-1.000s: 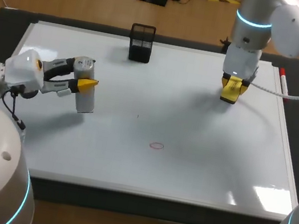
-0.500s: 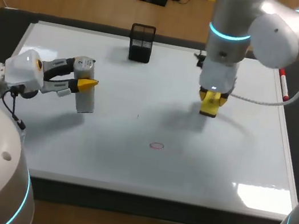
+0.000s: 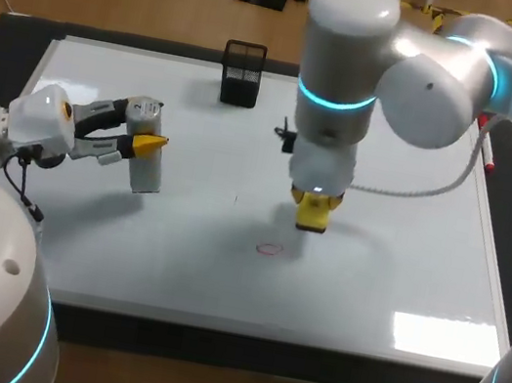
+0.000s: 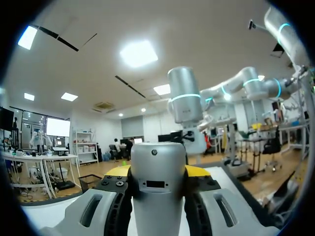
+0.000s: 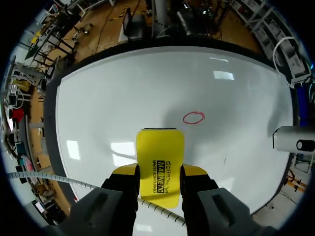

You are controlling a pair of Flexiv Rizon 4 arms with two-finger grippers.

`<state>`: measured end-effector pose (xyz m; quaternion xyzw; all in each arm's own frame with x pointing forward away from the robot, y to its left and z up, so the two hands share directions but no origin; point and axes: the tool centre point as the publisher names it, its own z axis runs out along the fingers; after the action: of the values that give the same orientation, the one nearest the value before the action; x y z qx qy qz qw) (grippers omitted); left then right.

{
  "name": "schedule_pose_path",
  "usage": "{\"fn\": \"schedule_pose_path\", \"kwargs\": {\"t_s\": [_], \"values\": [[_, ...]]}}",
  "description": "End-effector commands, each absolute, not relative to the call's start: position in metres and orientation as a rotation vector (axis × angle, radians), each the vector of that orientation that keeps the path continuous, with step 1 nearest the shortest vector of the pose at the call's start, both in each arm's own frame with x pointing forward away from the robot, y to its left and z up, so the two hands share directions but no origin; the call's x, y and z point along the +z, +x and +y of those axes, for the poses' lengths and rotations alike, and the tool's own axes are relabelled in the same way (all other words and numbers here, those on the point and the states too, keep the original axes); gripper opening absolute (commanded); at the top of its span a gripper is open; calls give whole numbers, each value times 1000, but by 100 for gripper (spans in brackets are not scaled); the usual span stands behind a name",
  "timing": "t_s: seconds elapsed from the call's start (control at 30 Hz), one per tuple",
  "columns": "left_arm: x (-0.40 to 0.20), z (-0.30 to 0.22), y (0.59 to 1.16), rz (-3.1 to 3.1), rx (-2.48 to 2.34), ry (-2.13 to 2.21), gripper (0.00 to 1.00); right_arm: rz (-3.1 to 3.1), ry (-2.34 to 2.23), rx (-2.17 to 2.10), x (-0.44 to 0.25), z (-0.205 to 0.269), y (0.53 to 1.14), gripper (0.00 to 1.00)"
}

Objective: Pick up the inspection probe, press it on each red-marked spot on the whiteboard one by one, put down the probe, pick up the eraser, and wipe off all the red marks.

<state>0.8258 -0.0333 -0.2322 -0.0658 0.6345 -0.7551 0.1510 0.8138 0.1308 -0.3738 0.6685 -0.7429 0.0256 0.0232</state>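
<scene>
- Left gripper clamps the probe between its fingers.
- Right gripper grips the eraser; red mark just ahead.
- Mesh basket well apart from both; contents unclear.

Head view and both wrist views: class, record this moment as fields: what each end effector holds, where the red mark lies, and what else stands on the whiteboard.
Left end effector: shut on the probe, at the board's left side
Right end effector: shut on the yellow eraser
Red mark: one ring, just ahead of the eraser, uncovered
Whiteboard: also bears a black mesh holder near its far edge
</scene>
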Motion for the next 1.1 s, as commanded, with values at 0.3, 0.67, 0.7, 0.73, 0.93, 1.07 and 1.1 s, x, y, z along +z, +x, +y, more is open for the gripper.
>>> {"fn": "schedule_pose_path", "kwargs": {"t_s": [0.3, 0.67, 0.7, 0.73, 0.93, 1.07, 1.1], "values": [[-231, -33, 825, 1822, -2168, -190, 0, -2277, 2167, 107, -373, 174, 771, 0], [-231, -33, 825, 1822, -2168, -190, 0, -2213, 2203, 94, -374, 189, 752, 0], [-231, -33, 825, 1822, -2168, -190, 0, -2213, 2203, 94, -374, 189, 752, 0], [-231, -33, 825, 1822, -2168, -190, 0, -2213, 2203, 94, -374, 189, 752, 0], [-231, -33, 825, 1822, -2168, -190, 0, -2213, 2203, 94, -374, 189, 752, 0], [-231, -33, 825, 1822, -2168, -190, 0, -2213, 2203, 94, -374, 189, 752, 0], [-231, -33, 825, 1822, -2168, -190, 0, -2213, 2203, 94, -374, 189, 752, 0]]}}
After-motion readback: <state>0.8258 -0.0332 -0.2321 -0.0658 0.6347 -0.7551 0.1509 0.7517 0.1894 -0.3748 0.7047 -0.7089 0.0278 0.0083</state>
